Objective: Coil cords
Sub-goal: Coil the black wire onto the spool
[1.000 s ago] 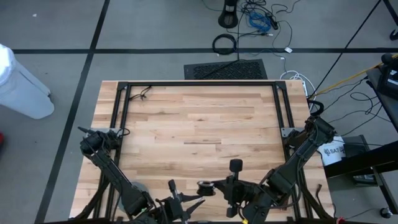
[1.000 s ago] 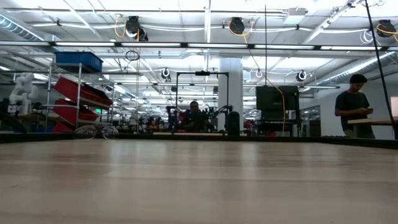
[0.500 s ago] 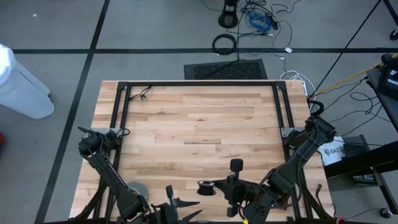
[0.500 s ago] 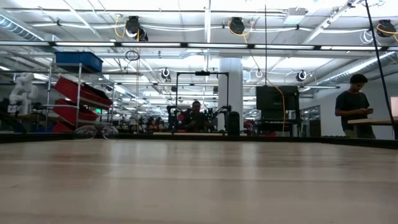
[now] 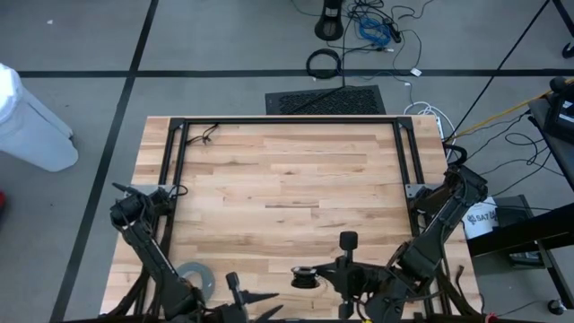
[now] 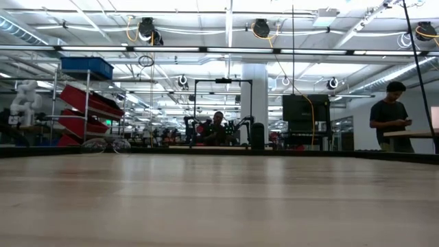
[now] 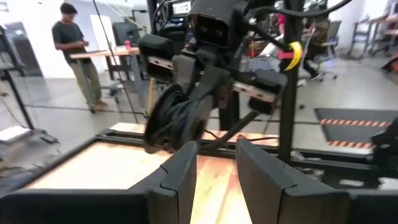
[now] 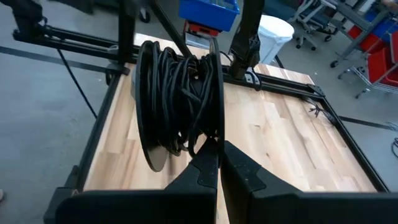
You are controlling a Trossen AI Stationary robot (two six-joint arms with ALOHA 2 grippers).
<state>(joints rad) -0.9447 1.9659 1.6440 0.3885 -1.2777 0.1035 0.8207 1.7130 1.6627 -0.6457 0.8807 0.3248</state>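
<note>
Cord (image 8: 180, 93) now sits wound on its small black spool, pinched in the right hand (image 8: 217, 163) above the worktop's (image 5: 287, 179) near edge. The left hand (image 7: 214, 165) has let go and backed off, fingers slightly spread; coiling looks nearly finished.

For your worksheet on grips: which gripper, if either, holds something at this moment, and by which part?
The right gripper is shut on the rim of one disc of the coiled cord spool. The left gripper is open and holds nothing.
</note>
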